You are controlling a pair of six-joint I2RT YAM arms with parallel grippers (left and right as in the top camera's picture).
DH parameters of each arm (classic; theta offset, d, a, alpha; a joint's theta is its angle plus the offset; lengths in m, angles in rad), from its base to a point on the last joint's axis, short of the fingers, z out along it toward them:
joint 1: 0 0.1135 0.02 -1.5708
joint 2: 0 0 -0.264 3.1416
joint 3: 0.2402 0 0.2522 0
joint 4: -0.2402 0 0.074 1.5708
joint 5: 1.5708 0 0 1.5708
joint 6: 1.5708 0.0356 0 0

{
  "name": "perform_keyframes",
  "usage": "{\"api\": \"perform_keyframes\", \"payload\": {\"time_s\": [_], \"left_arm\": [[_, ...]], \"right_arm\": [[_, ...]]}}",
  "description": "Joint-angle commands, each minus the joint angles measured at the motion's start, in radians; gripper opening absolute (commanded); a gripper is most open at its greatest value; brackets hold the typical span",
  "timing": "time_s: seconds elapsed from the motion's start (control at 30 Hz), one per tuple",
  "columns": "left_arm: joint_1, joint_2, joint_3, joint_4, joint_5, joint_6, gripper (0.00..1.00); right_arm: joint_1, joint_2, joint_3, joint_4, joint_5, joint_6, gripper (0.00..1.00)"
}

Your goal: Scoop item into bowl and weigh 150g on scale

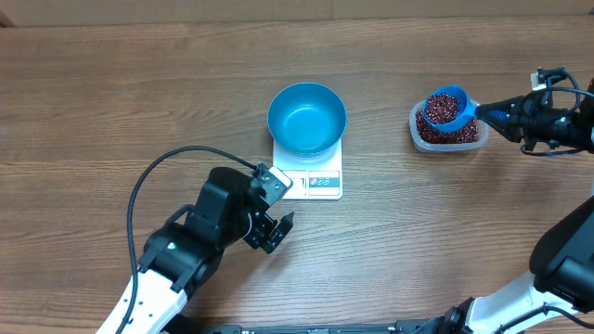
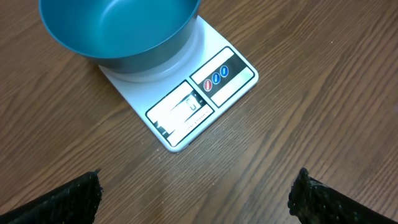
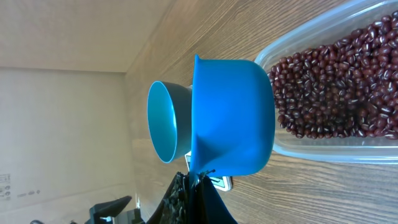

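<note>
Note right gripper [image 1: 509,115] clenched on handle of scoop [image 1: 464,100] of beans [image 1: 445,110] over tub [image 1: 475,139], upper right; left gripper [image 1: 277,206] spread wide, touching nothing, lower left of bowl [image 1: 307,118] on scale [image 1: 320,182], centre.

A robotics lab bench, by the look of it: I work at a wood-grain table [image 1: 93,93], my left arm [image 1: 176,255] and my right arm [image 1: 566,250] rising from its near edge, a black cable [image 1: 200,148] looping over the top, a plain beige wall [image 3: 62,124] behind, and a kitchen scale [image 1: 316,183] and a tub [image 1: 418,139] of beans [image 3: 329,87] set out on it.
</note>
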Motion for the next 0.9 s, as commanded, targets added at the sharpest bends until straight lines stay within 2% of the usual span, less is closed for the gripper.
{"api": "perform_keyframes", "payload": {"time_s": [0.0, 0.53, 0.87], "left_arm": [[0.006, 0.024, -0.004, 0.022, -0.001, 0.018, 1.00], [0.008, 0.034, -0.004, 0.037, -0.076, 0.075, 1.00], [0.008, 0.034, -0.004, 0.051, -0.022, 0.073, 1.00]], "right_arm": [[-0.003, 0.000, 0.001, -0.002, -0.026, -0.011, 0.04], [-0.003, 0.000, 0.001, -0.005, -0.019, -0.011, 0.04], [-0.003, 0.000, 0.001, -0.005, -0.019, -0.011, 0.04]]}}
